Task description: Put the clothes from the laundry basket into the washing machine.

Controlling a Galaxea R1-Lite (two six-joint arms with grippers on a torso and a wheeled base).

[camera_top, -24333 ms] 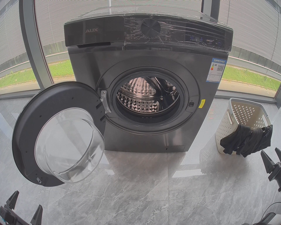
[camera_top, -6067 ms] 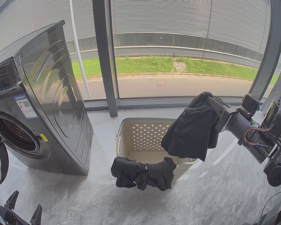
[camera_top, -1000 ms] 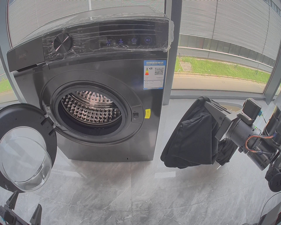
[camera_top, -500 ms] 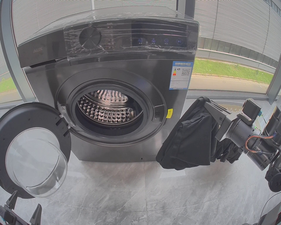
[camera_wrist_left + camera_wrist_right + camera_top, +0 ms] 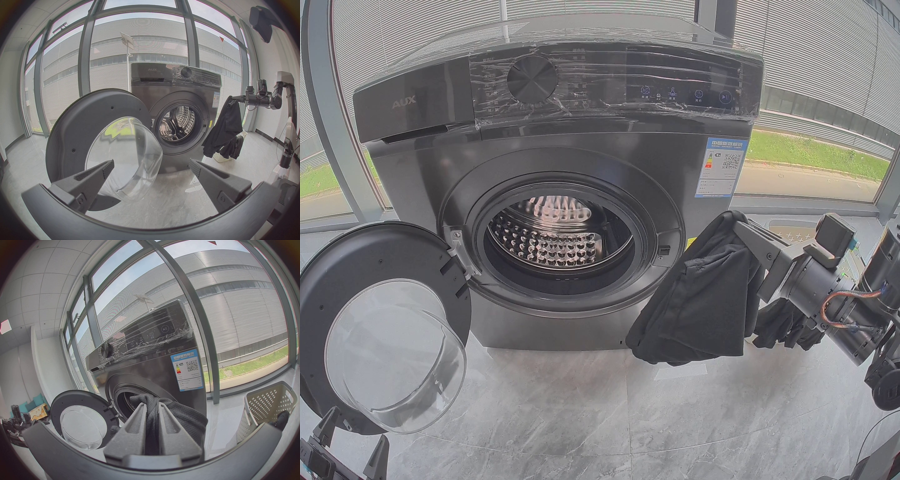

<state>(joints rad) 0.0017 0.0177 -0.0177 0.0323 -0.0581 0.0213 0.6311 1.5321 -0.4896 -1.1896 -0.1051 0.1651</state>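
Carrying the black garment to the washing machine appears to be the step in hand, and care is needed for the hanging cloth. Nearest, the left claw is held low, its fingers spread and nothing between them. It is judged best kept apart from the swung-out door, so that the door is not nudged towards the opening. Farther on, the right claw is clenched on the garment, which hangs in loose folds just beside the machine's right front, above the floor. Since the cloth is soft and limp, its lowest fold should be lifted over the rim of the round opening, lest it be caught or left draped outside. The claw should be brought well inside the drum before the grip is let go.

The floor is polished grey stone with pale veins. The door is a dark ring around a clear, bulging bowl. The machine's body is matt dark grey, its control panel wrapped in crinkled film. The drum is shiny steel, studded with small holes. Behind, a cream plastic basket with small perforations is seen, another dark garment draped over its rim.
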